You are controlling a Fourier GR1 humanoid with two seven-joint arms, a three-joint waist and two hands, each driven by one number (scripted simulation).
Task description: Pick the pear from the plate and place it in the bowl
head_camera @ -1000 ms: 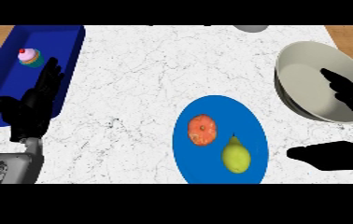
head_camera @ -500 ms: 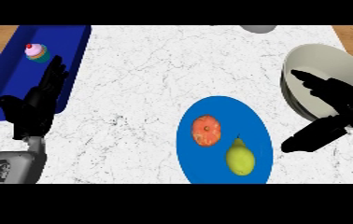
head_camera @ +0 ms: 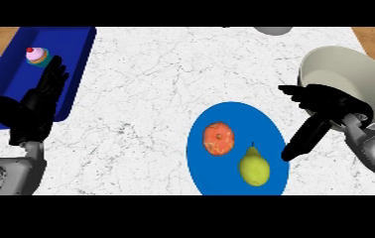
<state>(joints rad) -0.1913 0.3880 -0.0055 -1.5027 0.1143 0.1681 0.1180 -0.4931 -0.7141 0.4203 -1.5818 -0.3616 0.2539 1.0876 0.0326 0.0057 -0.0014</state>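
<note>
A yellow-green pear (head_camera: pixel 254 166) lies on the blue plate (head_camera: pixel 233 115), at its lower right, beside an orange fruit (head_camera: pixel 218 138). The grey bowl (head_camera: pixel 338 71) stands at the right edge of the counter. My right hand (head_camera: pixel 320 111) hangs open between bowl and plate, fingers spread, one long finger pointing down towards the plate's right rim, a little apart from the pear. It covers part of the bowl's lower rim. My left hand (head_camera: pixel 38 107) rests open at the left edge, fingers up, holding nothing.
A blue tray (head_camera: pixel 73 53) at the far left holds a small cupcake (head_camera: pixel 36 55). A grey round object (head_camera: pixel 273 30) shows at the top edge. Wooden strips show at both upper corners beyond the white marble counter.
My right hand has risen into view and moved left, down towards the plate's right rim. The whole view has shifted slightly; the left hand stays resting.
</note>
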